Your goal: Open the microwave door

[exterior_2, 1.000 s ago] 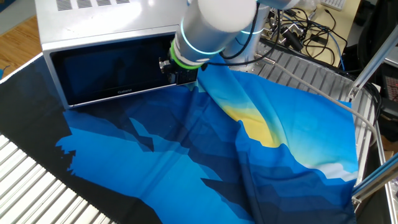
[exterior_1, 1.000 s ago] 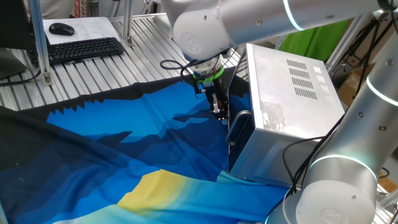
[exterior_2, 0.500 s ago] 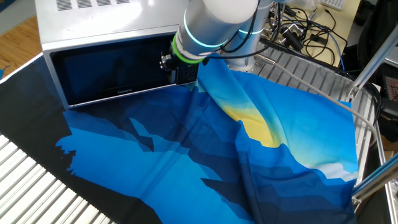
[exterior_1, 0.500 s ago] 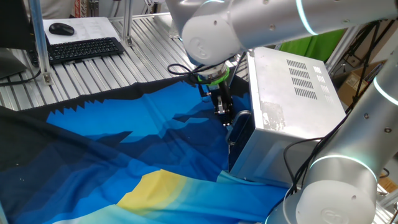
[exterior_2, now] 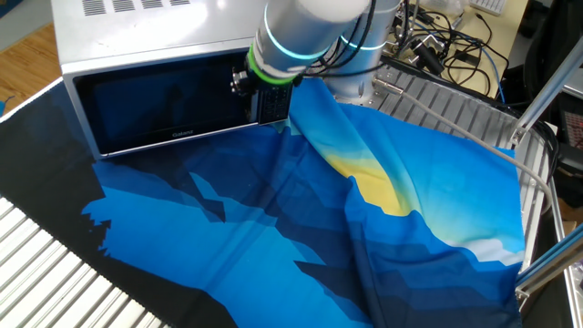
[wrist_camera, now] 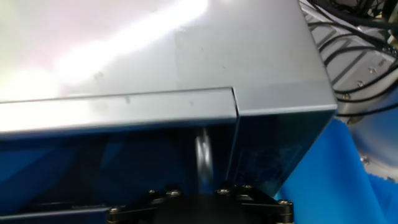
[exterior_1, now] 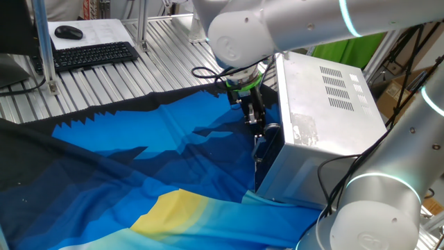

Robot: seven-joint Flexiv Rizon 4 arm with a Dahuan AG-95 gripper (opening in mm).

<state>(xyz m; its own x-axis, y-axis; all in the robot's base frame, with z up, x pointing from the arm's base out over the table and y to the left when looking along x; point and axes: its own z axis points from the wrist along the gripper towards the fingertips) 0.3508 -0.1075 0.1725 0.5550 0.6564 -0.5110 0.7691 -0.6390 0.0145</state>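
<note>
Microwave door (exterior_2: pixel 164 105) shut, flush with microwave (exterior_1: pixel 326 111) on blue cloth (exterior_2: pixel 301 228). Gripper (exterior_1: pixel 258 125) at the bar handle (wrist_camera: pixel 203 158); jaw state cannot be told. Handle seen in hand view and one fixed view.

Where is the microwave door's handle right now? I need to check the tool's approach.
In one fixed view, the handle is on the microwave door, at its near edge facing the blue cloth, just below the tool. In the hand view it appears centre-bottom.
</note>
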